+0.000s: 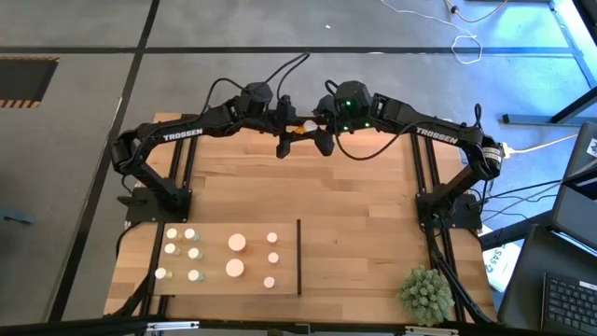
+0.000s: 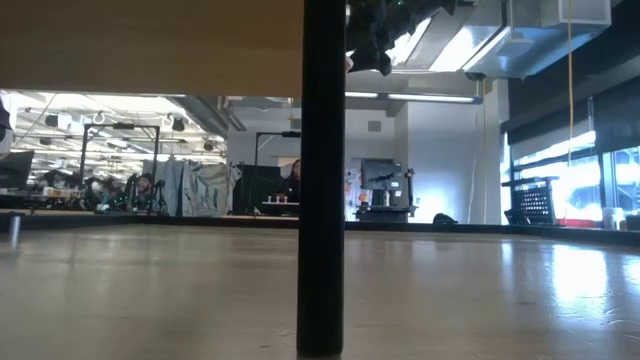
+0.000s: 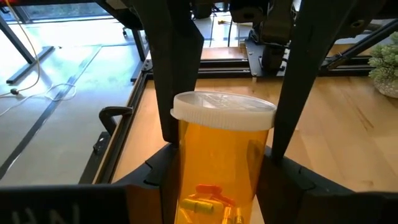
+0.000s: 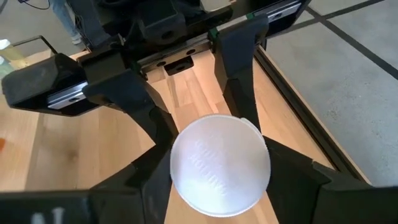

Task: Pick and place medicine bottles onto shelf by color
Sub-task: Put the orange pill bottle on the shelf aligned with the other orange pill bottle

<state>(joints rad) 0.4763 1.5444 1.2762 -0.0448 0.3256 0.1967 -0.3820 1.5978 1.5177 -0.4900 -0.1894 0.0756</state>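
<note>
Bottles (image 1: 235, 243) with white caps stand in groups on the pale shelf (image 1: 215, 280) at the near edge. At the table's far edge, the left gripper (image 3: 224, 134) clamps one orange bottle and the right gripper (image 4: 205, 134) is part open around it (image 3: 219, 168), held aloft between them.

You have a translucent orange bottle (image 3: 217, 168) with a white cap (image 3: 224, 111) between the dark fingers (image 3: 177, 68) of the left end effector (image 3: 233, 134). The right end effector (image 4: 211, 149) is black too, and from its camera you see the same cap's white disc with faint raised lettering. Your surface (image 1: 354, 215) is warm honey-toned planked wood. The shelf (image 1: 210, 285) is paler, smooth wood with a thin black divider (image 1: 298, 257). On it, white-capped bottles (image 1: 194, 253) sit, some greenish, some orange-pink. The plant ball (image 1: 425, 294) is spiky green.
</note>
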